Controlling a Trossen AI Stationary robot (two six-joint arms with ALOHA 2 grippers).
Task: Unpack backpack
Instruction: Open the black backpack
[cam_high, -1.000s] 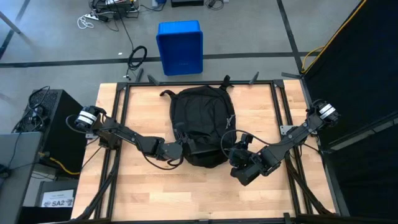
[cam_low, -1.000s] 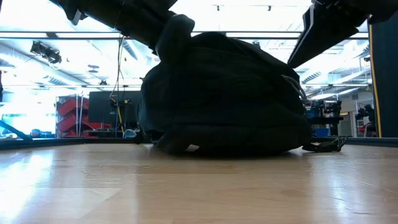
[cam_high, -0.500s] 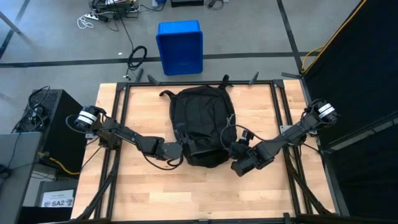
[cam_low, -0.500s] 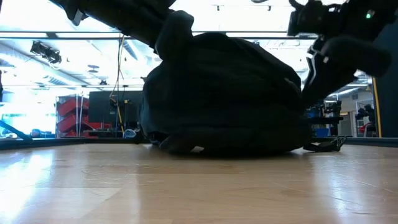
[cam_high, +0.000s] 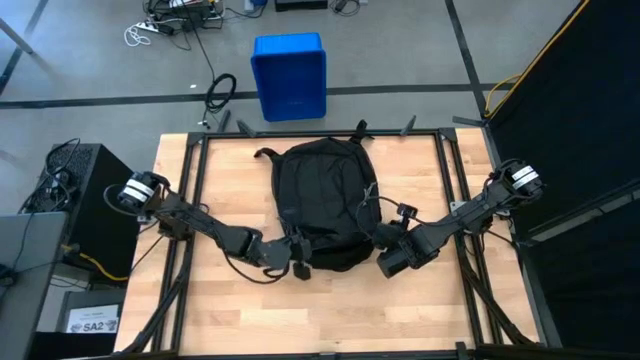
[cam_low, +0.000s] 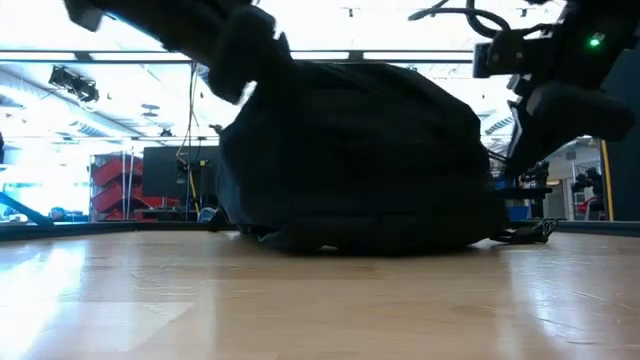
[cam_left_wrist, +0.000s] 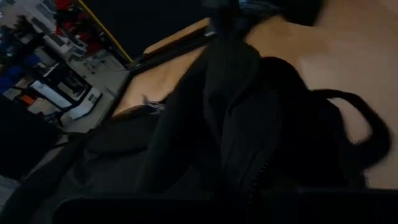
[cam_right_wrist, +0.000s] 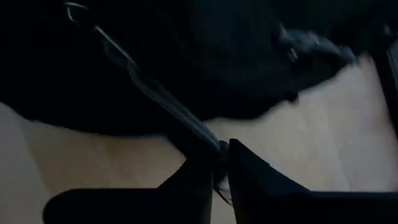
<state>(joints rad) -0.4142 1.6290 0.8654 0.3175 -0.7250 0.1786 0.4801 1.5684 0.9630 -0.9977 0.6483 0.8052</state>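
Black backpack (cam_high: 322, 200) lies flat mid-table, straps trailing.

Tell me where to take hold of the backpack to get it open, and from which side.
Grip a grey zipper pull on the backpack's right edge, coming in from the right side. The soft rounded body gives a claw little to pinch, while the pull sticks out clear of the fabric. The right claw is already shut on a zipper pull there; the left claw pins the near end.

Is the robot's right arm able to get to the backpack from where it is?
Probably yes. The right gripper is already at the backpack near its front right corner, shut on a grey zipper pull coming off it. Nothing sits between them.
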